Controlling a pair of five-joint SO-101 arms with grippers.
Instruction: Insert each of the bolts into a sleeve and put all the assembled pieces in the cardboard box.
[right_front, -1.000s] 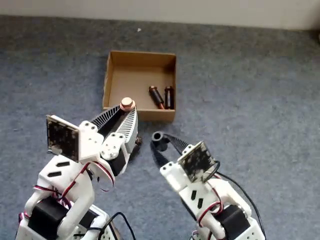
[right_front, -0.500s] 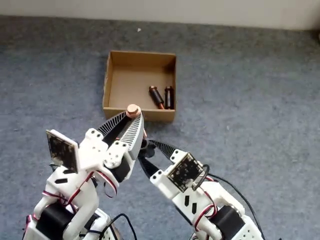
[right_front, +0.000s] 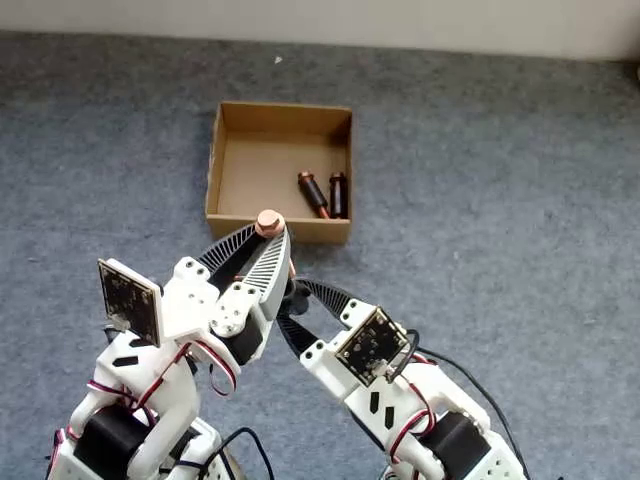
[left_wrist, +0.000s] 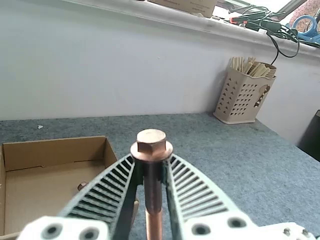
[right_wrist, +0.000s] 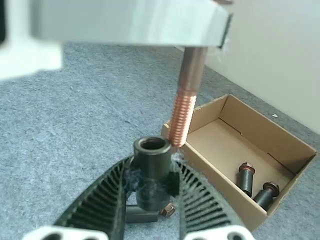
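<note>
The high camera looks down over the grey carpeted table (right_front: 500, 150) from above the arms. The left wrist camera sits close behind the left gripper (left_wrist: 152, 162), facing almost level toward a white wall (left_wrist: 100, 60). The right wrist camera looks down along the right gripper (right_wrist: 152, 170), seemingly from just under the other arm. All three share the open brown cardboard box (right_front: 212, 160) and the copper hex-head bolt (right_front: 268, 222).

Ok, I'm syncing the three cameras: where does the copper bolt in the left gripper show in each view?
High view: bolt, head up in the left gripper, at the cardboard box's near wall.
Left wrist view: bolt upright between the fingers, box behind.
Right wrist view: bolt's threaded end by the mouth of the sleeve in the right gripper.
Shared landmark: the cardboard box.
</note>
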